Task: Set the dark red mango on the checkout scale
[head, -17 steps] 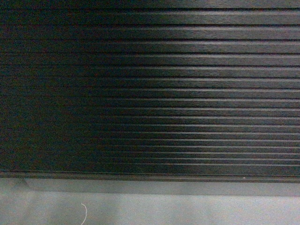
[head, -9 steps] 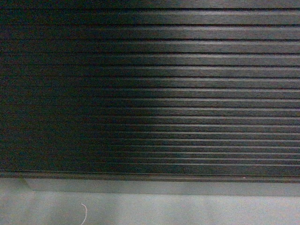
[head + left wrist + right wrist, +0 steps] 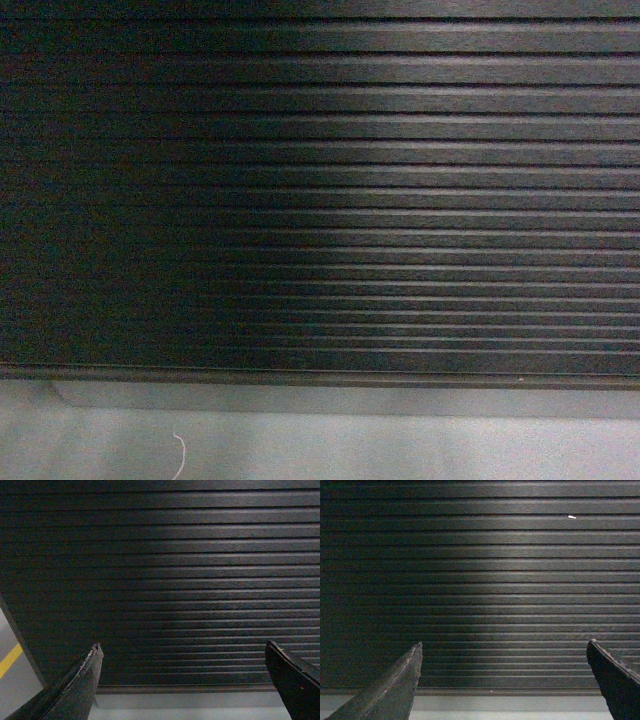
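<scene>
Both hands face the ribbed front of the counter; I see neither mango nor scale in any view.

From the head camera I see the black, horizontally ribbed front panel of the counter (image 3: 320, 190) filling the view from 9 to 3 o'clock, with a strip of grey floor (image 3: 400, 445) along 6 o'clock and a thin pale thread (image 3: 180, 452) lying on it toward 7 o'clock. In the left wrist view my left hand (image 3: 187, 680) is spread wide, its dark fingertips (image 3: 82, 680) at 7 and 5 o'clock, empty, pointing at the same ribbed panel; a yellow floor line (image 3: 10, 660) shows at 8 o'clock. In the right wrist view my right hand (image 3: 507, 680) is likewise spread and empty before the panel, on which a small white speck (image 3: 571, 517) sits at 1 o'clock.
</scene>
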Available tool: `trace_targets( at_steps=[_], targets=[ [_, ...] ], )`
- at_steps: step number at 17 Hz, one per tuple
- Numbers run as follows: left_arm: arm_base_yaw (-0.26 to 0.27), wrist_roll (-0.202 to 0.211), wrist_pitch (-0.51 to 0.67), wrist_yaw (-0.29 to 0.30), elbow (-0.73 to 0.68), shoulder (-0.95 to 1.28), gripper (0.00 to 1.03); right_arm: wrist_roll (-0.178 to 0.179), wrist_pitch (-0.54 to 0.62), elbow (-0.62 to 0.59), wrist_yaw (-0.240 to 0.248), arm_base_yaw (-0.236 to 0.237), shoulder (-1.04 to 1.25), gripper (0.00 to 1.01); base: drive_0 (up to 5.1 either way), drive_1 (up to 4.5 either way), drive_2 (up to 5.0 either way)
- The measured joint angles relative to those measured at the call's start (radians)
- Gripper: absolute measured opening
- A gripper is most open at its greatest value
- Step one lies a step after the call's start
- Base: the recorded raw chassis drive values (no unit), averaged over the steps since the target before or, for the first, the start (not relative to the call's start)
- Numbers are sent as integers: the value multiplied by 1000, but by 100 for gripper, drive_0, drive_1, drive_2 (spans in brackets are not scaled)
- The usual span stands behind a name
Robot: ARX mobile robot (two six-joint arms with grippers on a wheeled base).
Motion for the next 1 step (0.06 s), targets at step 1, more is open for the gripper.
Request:
trace_targets(
  at_steps=[1],
  targets=[
    [0,0,0,0,0,0,98,0,0,0,0,0,0,98,0,0,0]
  ],
)
